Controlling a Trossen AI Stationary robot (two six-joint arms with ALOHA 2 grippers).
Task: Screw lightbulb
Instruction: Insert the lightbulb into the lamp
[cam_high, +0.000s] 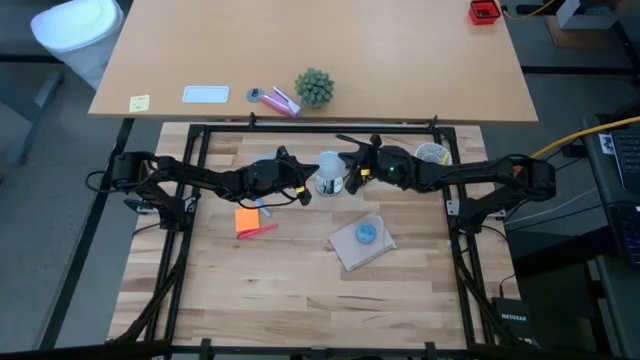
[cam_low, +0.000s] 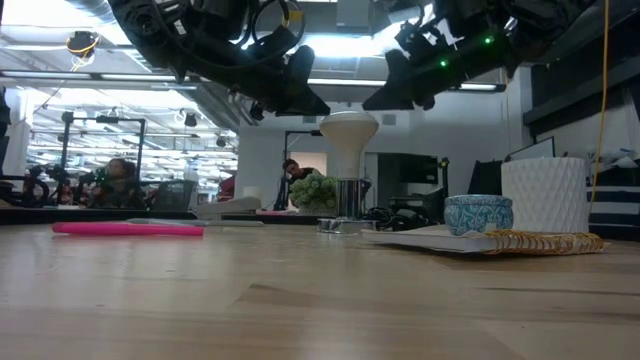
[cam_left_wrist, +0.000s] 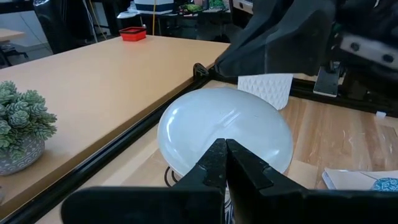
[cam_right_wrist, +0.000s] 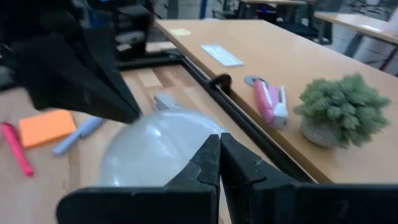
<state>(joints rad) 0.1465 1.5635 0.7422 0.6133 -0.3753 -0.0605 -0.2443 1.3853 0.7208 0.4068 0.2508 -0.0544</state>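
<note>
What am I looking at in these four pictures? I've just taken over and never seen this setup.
It is a robot with two dark arms over a wooden table. One picture looks straight down from above, one looks level across the table top, and two come from cameras on the wrists.

In the middle stands the lightbulb, white and round, sitting upright in a metal socket. The left hand and the right hand hang on either side of it, both shut, holding nothing. The level view shows them above the bulb, not touching it.

Also on the table: an orange sticky pad, a pink pen, a notebook with a small blue dish on it, and a white cup.
</note>
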